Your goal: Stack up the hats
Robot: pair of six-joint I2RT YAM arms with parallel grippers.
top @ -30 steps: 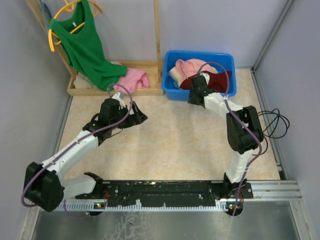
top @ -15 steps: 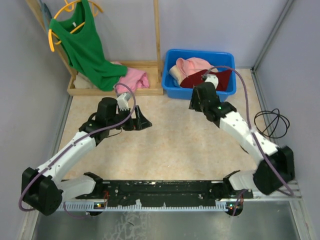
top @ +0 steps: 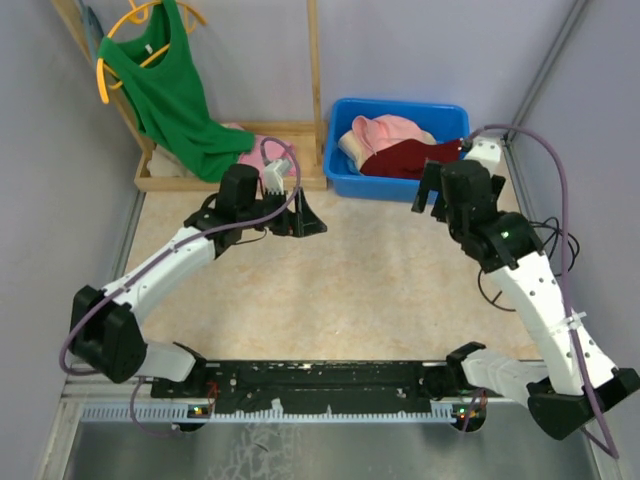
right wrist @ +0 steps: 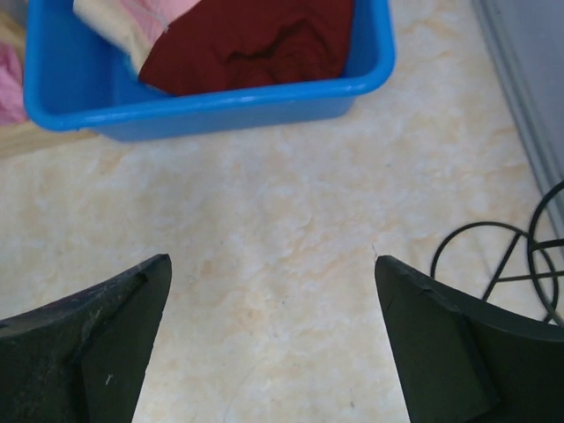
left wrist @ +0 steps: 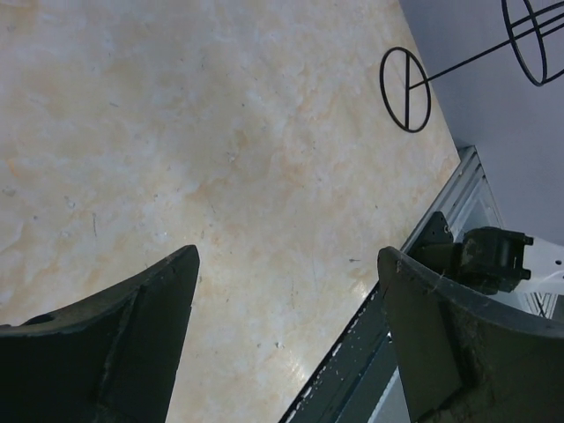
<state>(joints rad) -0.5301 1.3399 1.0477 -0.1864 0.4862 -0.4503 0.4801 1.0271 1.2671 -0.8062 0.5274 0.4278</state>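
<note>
A dark red hat (top: 412, 160) lies in the blue bin (top: 396, 112) at the back of the table, with a pink hat (top: 396, 128) and a beige hat (top: 350, 146) bunched beside it. In the right wrist view the dark red hat (right wrist: 256, 40) fills the bin's right half. My right gripper (top: 434, 194) hovers just in front of the bin's right corner, open and empty (right wrist: 270, 257). Left of the bin, my left gripper (top: 308, 218) is open over bare table, nothing between its fingers (left wrist: 286, 251).
A green sleeveless shirt (top: 172, 96) hangs on a yellow hanger from a wooden rack (top: 316, 80) at the back left. A bright pink cloth (top: 266, 156) lies on the rack's base. A black wire stand with round ends lies by the right wall.
My right gripper has risen, moved toward the right and opened wide. My left arm has swung right and farther back, toward the bin.
</note>
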